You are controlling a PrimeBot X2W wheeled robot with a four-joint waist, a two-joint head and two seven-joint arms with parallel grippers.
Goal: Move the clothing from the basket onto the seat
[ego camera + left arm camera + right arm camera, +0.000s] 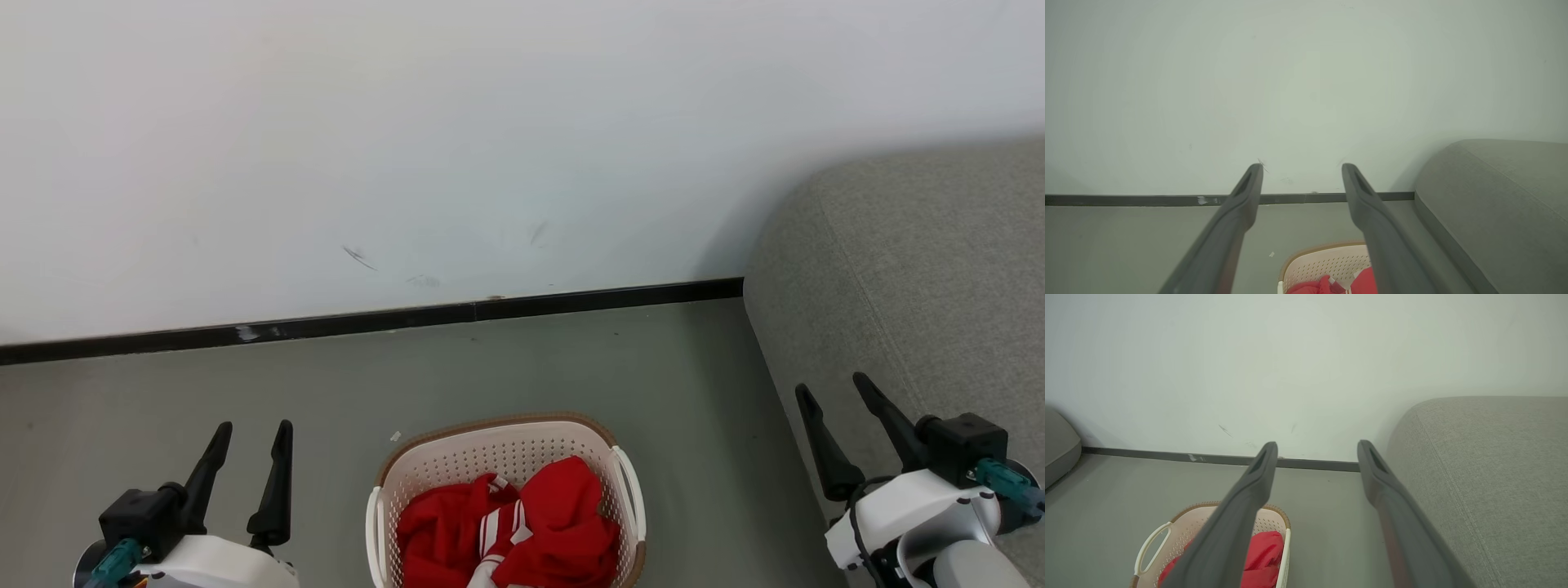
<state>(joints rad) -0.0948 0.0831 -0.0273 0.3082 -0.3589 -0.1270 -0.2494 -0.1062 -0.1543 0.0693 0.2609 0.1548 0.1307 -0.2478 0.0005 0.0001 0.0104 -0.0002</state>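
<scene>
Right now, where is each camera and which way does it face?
Head: on the head, looking forward and down at basket, clothing, seat; left tool, right tool show.
Left wrist: on that arm, faces the wall along its fingers.
Right wrist: on that arm, faces wall and seat along its fingers.
All three share basket and seat.
</scene>
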